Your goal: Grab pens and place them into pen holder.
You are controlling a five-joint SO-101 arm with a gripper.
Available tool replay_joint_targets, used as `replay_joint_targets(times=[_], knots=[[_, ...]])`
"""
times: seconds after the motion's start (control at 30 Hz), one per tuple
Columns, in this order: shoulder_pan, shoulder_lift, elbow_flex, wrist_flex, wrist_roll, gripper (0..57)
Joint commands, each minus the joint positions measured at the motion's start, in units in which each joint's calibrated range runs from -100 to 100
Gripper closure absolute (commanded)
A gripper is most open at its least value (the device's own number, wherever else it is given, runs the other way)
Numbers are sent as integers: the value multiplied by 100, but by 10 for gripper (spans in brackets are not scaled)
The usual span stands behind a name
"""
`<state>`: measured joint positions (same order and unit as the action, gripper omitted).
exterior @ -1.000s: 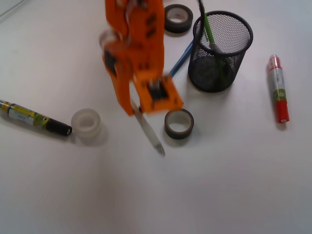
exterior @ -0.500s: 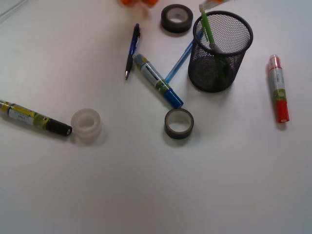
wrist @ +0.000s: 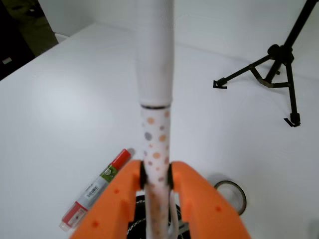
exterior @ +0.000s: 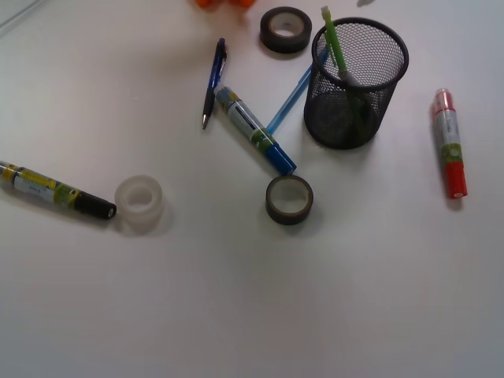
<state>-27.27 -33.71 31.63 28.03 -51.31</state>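
In the wrist view my gripper (wrist: 156,175) is shut on a white pen (wrist: 156,89) with coloured dots, which stands up between the orange jaws. Below the jaws a bit of the black mesh pen holder (wrist: 131,224) shows. In the front view the pen holder (exterior: 357,83) stands at the upper right with a light green pen (exterior: 336,46) leaning inside. A light blue pen (exterior: 293,98) lies against its left side. Further left lies a dark blue pen (exterior: 213,81). Only a sliver of the orange arm (exterior: 224,2) shows at the top edge.
A blue marker (exterior: 253,130) lies mid-table, a black marker (exterior: 55,189) at far left, a red marker (exterior: 449,142) at right. Dark tape rolls (exterior: 286,29) (exterior: 289,198) and a clear tape roll (exterior: 139,203) lie around. A tripod (wrist: 276,64) stands beyond.
The arm lifted the pen off the table middle and swung up and back out of the front view. The pen end seen over the holder's rim has since almost left the frame.
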Motion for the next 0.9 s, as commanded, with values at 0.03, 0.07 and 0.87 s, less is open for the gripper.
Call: replay_joint_targets(times=[0.03, 0.07, 0.87], knots=[[-171, -739, 1548, -1964, 5, 572], [-193, -807, 1837, -2331, 10, 572], [-1098, -1206, 6276, -7720, 73, 363]])
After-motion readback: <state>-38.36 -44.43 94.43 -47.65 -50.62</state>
